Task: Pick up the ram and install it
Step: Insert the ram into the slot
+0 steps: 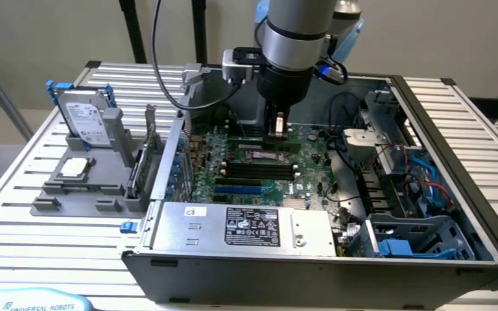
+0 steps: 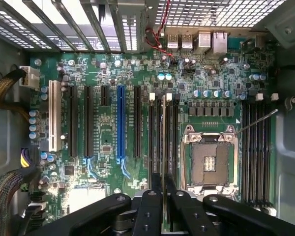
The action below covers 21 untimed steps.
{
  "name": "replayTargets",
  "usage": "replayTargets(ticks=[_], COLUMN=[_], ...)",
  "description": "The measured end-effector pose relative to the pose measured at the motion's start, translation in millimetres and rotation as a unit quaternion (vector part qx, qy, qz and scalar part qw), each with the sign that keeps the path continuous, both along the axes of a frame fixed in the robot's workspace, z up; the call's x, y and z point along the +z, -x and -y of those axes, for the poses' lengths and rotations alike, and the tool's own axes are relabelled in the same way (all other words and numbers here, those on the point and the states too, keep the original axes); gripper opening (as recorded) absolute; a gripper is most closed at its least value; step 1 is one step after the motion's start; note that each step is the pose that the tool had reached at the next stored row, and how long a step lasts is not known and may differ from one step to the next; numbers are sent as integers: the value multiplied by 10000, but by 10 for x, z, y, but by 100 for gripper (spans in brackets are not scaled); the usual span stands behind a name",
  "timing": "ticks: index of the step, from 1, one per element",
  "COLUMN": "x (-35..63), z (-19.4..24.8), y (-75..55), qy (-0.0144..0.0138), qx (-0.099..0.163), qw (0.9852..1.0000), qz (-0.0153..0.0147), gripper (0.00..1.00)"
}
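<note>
I see the gripper (image 2: 164, 189) nearest the wrist camera, its fingers (image 2: 156, 183) closed on the ram (image 2: 164, 132), held on edge directly over a black slot (image 2: 159, 137) just beside the CPU socket (image 2: 209, 160). In the exterior view the gripper (image 1: 277, 126) hangs inside the open case (image 1: 318, 272) above the motherboard (image 1: 258, 162); a hard drive (image 1: 89, 116) stands on the left.

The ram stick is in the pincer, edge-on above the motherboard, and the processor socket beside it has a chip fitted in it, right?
Not quite: the processor socket is empty, its bare contact area showing in the wrist view. The rest holds: the pincer grips the ram, seen edge-on above the motherboard.
</note>
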<state>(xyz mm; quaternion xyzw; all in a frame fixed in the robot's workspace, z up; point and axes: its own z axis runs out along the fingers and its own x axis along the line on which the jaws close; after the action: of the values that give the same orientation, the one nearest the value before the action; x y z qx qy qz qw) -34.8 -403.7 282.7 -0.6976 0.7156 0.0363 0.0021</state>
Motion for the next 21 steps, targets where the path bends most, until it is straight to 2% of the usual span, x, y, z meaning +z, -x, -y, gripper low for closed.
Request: replayTargets(ticks=[18,21], x=[-328,-382], z=[0,0], y=[-11,-11], qy=[0,8], qx=[-32,-33], qw=[10000,10000], qz=[0,1], gripper=[13,13])
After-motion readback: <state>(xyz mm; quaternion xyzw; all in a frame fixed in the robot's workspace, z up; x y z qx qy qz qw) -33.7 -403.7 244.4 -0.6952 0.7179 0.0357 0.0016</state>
